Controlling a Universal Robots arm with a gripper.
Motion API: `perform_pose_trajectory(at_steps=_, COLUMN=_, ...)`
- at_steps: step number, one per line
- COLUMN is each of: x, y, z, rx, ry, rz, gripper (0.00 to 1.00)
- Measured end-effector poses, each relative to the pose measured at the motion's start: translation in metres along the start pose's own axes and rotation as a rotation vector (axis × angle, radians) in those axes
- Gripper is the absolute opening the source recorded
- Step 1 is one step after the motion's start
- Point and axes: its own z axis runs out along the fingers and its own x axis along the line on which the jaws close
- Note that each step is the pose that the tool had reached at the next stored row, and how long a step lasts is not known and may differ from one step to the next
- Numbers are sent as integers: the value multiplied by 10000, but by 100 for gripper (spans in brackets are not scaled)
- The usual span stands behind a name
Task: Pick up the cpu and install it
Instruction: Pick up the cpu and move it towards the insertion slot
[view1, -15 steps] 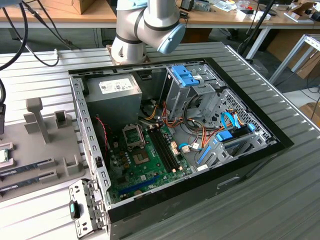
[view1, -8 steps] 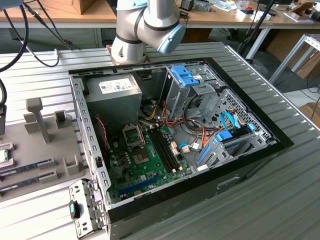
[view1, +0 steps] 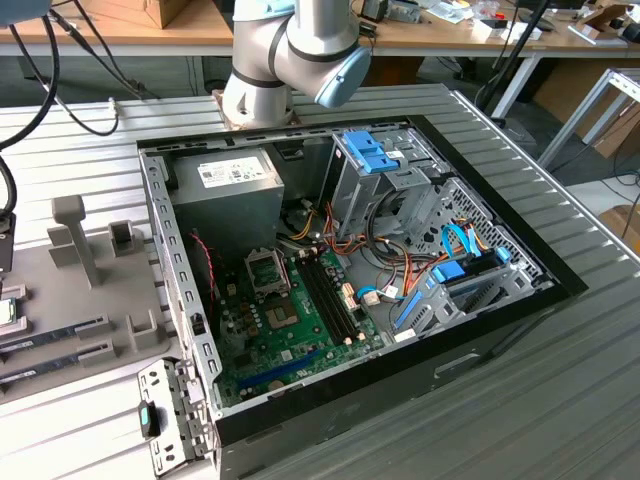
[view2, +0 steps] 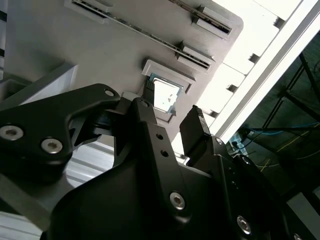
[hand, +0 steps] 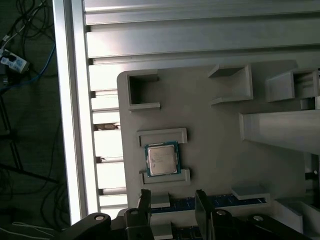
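The cpu (hand: 161, 159) lies between two ledges (hand: 161, 136) of the grey holder plate (hand: 215, 150), side edges free; the gripper (hand: 172, 199) hangs nearby, fingers (hand: 144, 201) spread, empty.

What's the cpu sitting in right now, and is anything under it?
The cpu lies flat on the gray tray, between two raised ridges. The tray surface directly beneath it is hidden by the cpu itself.
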Motion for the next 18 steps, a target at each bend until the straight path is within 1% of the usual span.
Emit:
perform_pose_trajectory(at_steps=6, x=-6, y=2, z=29, rx=0, ry=0, rz=0, gripper=48)
perform_pose_trajectory(at_steps=9, x=-11, y=3, z=55, rx=0, ry=0, rz=0, gripper=48)
perform_pose_trajectory(at_steps=18, x=-19, y=6, z=97, rx=0, ry=0, rz=0, gripper=48)
